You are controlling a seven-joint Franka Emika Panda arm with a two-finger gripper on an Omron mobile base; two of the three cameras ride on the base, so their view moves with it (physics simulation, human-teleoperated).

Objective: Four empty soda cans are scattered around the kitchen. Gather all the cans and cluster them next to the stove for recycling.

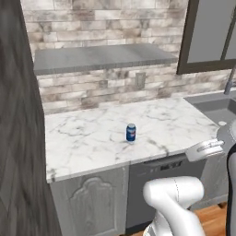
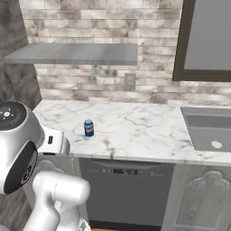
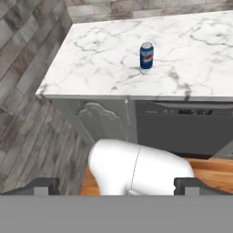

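A blue soda can (image 1: pixel 131 132) with a silver top and white-red marks stands upright on the white marble counter (image 1: pixel 87 143), near its middle. It appears as the blue can (image 2: pixel 89 128) in the right base view and the blue can (image 3: pixel 146 56) in the hand view. My gripper (image 3: pixel 116 186) hangs well in front of and above the counter, far from the can. It is open, with its fingertips (image 3: pixel 45 185) wide apart and nothing between them. The stove is out of view.
A grey sink (image 2: pixel 210 128) is set in the counter to the right, with a faucet (image 1: pixel 230 80) behind it. A dark dishwasher (image 2: pixel 126 189) sits below the counter. A grey shelf (image 1: pixel 101 57) juts from the brick wall. A tall dark brick side wall closes the left.
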